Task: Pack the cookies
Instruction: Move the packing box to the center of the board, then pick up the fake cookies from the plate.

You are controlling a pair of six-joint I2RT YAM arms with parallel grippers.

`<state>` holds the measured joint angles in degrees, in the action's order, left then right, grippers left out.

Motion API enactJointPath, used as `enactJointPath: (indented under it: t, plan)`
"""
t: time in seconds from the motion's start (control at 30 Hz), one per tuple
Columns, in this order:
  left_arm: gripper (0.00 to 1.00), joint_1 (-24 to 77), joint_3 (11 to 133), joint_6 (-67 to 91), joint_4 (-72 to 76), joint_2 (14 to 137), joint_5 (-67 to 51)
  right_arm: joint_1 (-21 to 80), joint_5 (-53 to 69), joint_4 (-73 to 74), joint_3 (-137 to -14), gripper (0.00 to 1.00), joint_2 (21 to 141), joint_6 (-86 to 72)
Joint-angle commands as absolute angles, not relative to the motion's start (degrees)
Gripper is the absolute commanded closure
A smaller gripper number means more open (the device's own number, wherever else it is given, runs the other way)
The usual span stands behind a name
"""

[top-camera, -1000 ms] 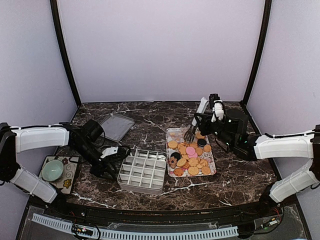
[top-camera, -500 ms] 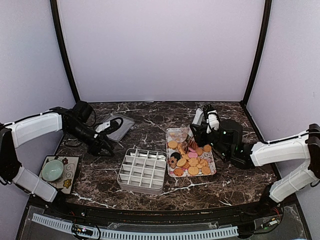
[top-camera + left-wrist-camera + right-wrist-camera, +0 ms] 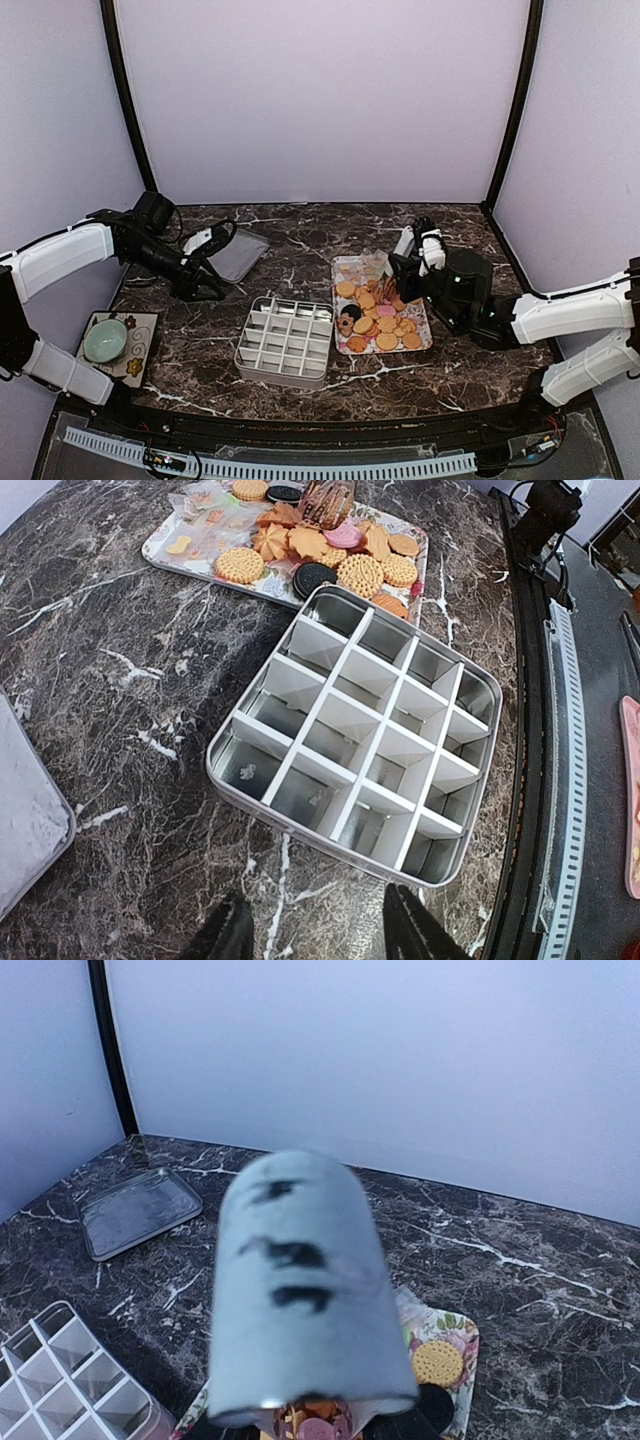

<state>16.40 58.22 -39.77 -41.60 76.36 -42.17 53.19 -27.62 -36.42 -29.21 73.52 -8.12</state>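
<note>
left pincer (image 3: 318,932) released, holding nothing, above tabletop (image 3: 120,680) near divided box (image 3: 350,730). right pincer (image 3: 402,268) grasping tongs (image 3: 325,498), tips at cookies (image 3: 385,322) on tray (image 3: 343,266).

Marble table (image 3: 300,240) (dark, white-veined) bears divided tin (image 3: 280,372), flowered tray (image 3: 348,268), lid (image 3: 232,253), patterned mat (image 3: 140,368).

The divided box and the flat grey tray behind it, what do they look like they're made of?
The divided box looks like thin metal tin: silvery outer wall and floor with dull reflections. Its dividers are matte white, likely card or plastic; can't tell which. The flat grey tray looks like the same brushed grey metal, with a raised rim.
</note>
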Motion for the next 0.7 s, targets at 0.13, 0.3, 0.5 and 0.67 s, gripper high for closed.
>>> enactJointPath:
  t: [0.13, 0.3, 0.5, 0.67]
  plan:
    - [0.55, 16.4, 58.8, -38.7, -42.5, 75.3, -42.9, 53.6, -29.8, -37.5, -30.2, 0.78, 70.4, -6.5]
    - [0.55, 16.4, 59.4, -38.4, -42.7, 75.7, -42.9, 53.6, -30.7, -34.6, -32.6, 0.89, 71.3, -4.6]
    - [0.55, 16.4, 60.3, -38.2, -42.5, 76.2, -42.9, 53.6, -30.1, -33.9, -32.3, 0.82, 71.5, -4.0]
    - [0.55, 16.4, 61.0, -38.3, -42.6, 76.4, -42.8, 53.6, -29.2, -34.3, -31.3, 0.71, 72.1, -5.6]
